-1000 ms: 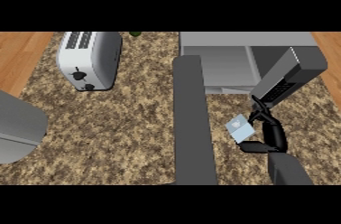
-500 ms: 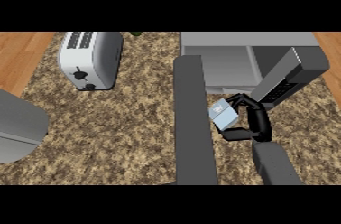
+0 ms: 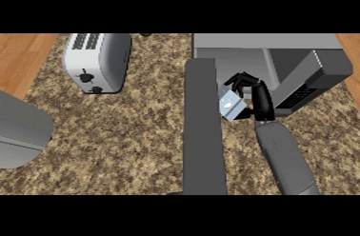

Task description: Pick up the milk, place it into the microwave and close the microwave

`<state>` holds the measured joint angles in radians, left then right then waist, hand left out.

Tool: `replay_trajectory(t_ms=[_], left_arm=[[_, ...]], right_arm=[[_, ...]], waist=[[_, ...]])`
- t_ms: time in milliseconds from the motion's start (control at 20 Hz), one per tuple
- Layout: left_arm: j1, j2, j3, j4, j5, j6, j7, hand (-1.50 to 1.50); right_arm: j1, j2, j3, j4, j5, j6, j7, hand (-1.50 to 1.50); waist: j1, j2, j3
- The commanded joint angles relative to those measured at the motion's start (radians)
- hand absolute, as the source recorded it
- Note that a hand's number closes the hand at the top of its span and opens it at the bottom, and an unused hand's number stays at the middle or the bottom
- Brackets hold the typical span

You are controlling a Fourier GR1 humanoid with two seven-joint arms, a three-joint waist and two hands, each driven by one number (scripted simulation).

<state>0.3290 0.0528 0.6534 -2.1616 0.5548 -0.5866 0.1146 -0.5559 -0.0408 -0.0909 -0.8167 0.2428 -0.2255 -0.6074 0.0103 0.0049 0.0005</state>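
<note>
Black right hand [image 3: 262, 101] is closed around the milk [image 3: 231, 105], with its fingers curled over the carton's far end. The pale carton sits tilted in the grasp, just near-left of the open grey microwave [image 3: 267, 42] at far right. A white toaster [image 3: 95, 61] stands on the speckled surface [image 3: 126, 135], far left, well apart.

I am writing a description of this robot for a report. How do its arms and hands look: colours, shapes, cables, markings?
The right forearm is plain grey, smooth and rounded. The right hand is black, with slim fingers. No cables, markings or sleeves show. No left hand is in view; the long grey bar in the middle may be the left forearm.
</note>
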Motion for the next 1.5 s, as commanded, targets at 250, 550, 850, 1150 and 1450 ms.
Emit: replay_trajectory(t_ms=[250,550,850,1150,1450], left_arm=[[-0.063,0.036,-0.007,0.061,-0.004,-0.007,0.004,-1.5],[-0.089,0.058,-0.002,0.102,-0.018,-0.033,-0.021,-1.5],[-0.111,0.041,-0.015,0.14,-0.049,-0.028,-0.037,-1.5],[-0.141,0.051,-0.048,0.116,-0.051,-0.025,-0.014,-1.5],[-0.163,0.065,-0.048,0.155,-0.057,-0.027,-0.017,-1.5]], right_arm=[[-0.324,-0.037,-0.056,0.357,0.093,-0.171,0.07,1.5],[-0.421,-0.098,-0.117,0.521,0.094,-0.242,0.0,1.5],[-0.471,-0.155,-0.134,0.583,0.119,-0.362,-0.002,1.5],[-0.482,-0.191,-0.119,0.619,0.164,-0.486,-0.049,1.5],[-0.488,-0.228,-0.095,0.688,0.21,-0.546,-0.021,1.5]], waist=[[0.029,0.008,0.0],[0.059,0.023,0.001],[0.075,0.033,0.001],[0.101,0.05,0.004],[0.121,0.058,0.004]])
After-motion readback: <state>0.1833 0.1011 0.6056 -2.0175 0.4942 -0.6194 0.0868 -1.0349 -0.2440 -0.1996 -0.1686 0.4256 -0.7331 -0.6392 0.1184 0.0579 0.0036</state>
